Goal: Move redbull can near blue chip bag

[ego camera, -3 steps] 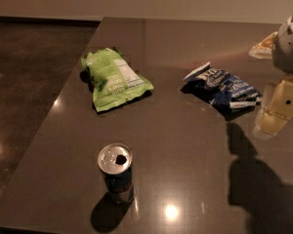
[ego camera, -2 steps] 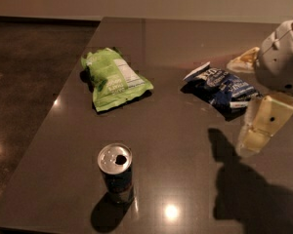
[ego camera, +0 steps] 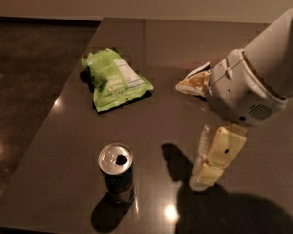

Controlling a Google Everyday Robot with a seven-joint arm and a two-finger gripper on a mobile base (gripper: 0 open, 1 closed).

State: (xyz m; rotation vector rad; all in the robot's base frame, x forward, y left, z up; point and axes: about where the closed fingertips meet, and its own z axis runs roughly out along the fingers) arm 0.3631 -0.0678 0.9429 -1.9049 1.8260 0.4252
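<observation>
The redbull can (ego camera: 116, 172), dark with a shiny silver top and an open tab hole, stands upright near the table's front edge. The blue chip bag (ego camera: 191, 83) lies at the middle right. My arm covers most of it, and only its left end shows. My gripper (ego camera: 202, 178) hangs from the white arm (ego camera: 254, 79), pointing down well above the tabletop. It is to the right of the can and in front of the blue bag, touching neither.
A bright green snack bag (ego camera: 115, 79) with a white label lies at the back left of the dark table (ego camera: 161, 38). The table's left edge drops to a dark floor (ego camera: 24, 82). The arm's shadow falls at the front right.
My arm and gripper have moved left and forward, in over the table towards the can, and now hide most of the blue bag. The can and the bags have not moved.
</observation>
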